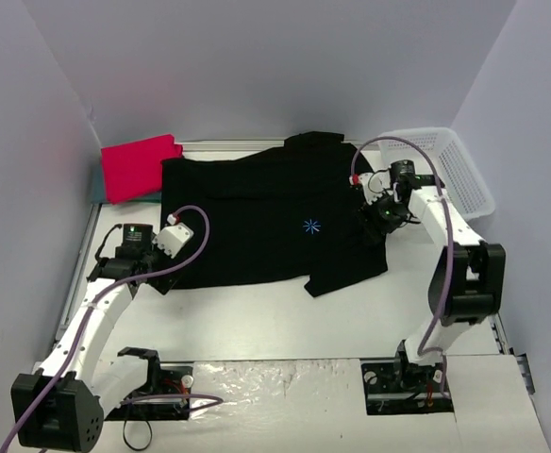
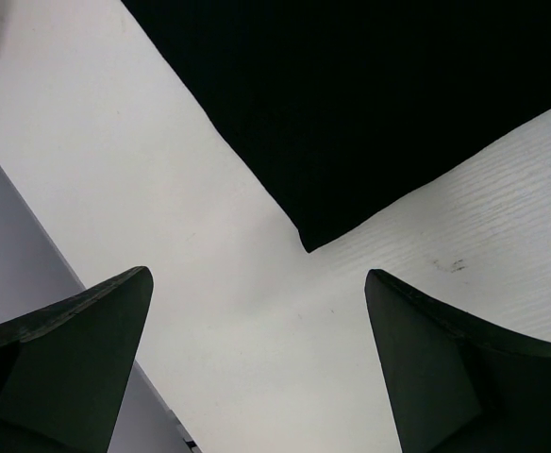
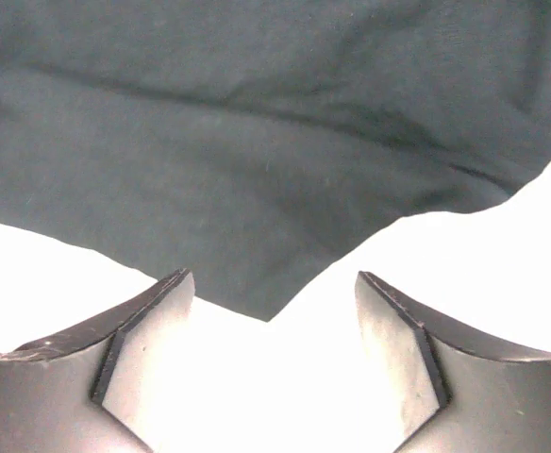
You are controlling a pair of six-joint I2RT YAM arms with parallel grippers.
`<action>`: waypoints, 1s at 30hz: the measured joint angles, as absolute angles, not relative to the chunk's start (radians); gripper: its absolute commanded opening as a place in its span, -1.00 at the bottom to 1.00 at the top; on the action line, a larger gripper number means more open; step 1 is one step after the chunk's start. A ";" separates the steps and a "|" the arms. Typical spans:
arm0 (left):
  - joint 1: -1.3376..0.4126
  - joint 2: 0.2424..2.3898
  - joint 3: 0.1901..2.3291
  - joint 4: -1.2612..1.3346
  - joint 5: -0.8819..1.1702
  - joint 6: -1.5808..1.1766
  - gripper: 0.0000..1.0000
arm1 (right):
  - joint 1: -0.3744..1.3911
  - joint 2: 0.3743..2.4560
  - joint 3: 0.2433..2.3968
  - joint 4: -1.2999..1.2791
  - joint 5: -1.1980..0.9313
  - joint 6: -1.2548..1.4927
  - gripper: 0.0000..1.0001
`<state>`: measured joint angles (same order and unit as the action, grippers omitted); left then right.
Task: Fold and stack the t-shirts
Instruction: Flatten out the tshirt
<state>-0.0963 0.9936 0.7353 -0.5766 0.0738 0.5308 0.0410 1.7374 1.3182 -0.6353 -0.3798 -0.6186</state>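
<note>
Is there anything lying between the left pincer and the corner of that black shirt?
Nothing visible does. The left pincer is open over the bare table. The corner of the black shirt lies just ahead of its fingers, and only white tabletop shows between them.

Black t-shirt (image 1: pixel 257 203), red-pink t-shirt (image 1: pixel 139 166)

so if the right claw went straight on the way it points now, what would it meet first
Most likely the black t-shirt, whose pointed corner lies dead ahead of the open right claw. Depth is unclear, so bare table just short of it is possible.
</note>
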 measured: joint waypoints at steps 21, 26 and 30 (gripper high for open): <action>-0.077 0.982 0.738 -0.585 0.014 0.454 0.94 | 0.117 1.478 1.031 -0.825 -0.337 -1.082 0.19; -0.064 0.987 0.738 -0.578 -0.002 0.445 0.93 | 0.175 1.480 1.024 -0.797 -0.328 -1.105 0.18; -0.047 0.988 0.738 -0.577 -0.004 0.441 0.93 | 0.235 1.501 1.005 -0.766 -0.322 -1.103 0.18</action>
